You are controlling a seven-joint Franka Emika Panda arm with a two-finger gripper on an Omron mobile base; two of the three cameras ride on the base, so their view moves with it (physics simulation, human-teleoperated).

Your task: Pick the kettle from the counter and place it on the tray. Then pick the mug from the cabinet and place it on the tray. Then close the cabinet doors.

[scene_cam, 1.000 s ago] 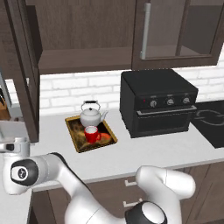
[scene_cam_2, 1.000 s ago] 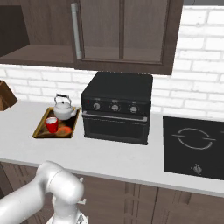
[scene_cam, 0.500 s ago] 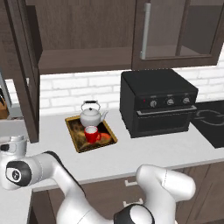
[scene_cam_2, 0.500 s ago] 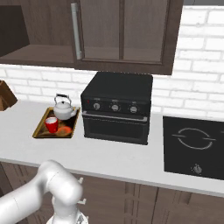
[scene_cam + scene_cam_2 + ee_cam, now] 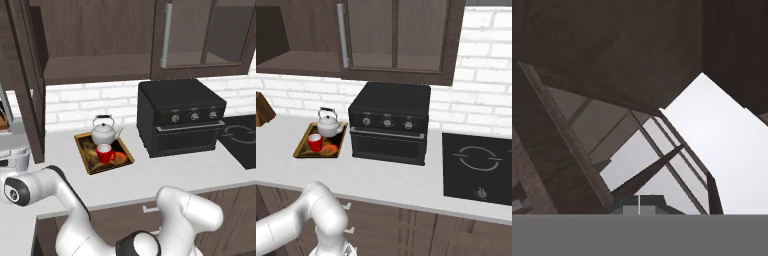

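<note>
The kettle [image 5: 104, 132] sits on the tray [image 5: 85, 159], at the far end of it, w/ its dark handle up. The red mug [image 5: 104, 153] is on the tray too, just in front of the kettle, nearer to us. The tray lies flat on the pale tabletop [image 5: 150, 176], a bit left of the black oven box [image 5: 180, 117]. From the right base cam the same: kettle [image 5: 329, 123] at the far side of the tray [image 5: 302, 150], mug [image 5: 315, 142] near it, oven box [image 5: 390, 129] just to the right, & a black stove plate [image 5: 480, 167] further right on the tabletop [image 5: 381, 180]. Up above hangs the dark brown cabinet [image 5: 95, 45]. Its left door [image 5: 29, 85] is swung open & sticks out toward us at the left edge. The right door [image 5: 202, 35] w/ the long silver bar handle [image 5: 165, 35] looks closed. The shelf inside the open part is bare. The hand cam is tipped & looks at a glass pane in a dark wood frame [image 5: 567, 145], very close. The pincer [image 5: 639, 204] is at the bottom there, its two dark tips pressed together, so it is closed w/ nothing in it. The white arm bends low at the left in the left base cam.
</note>
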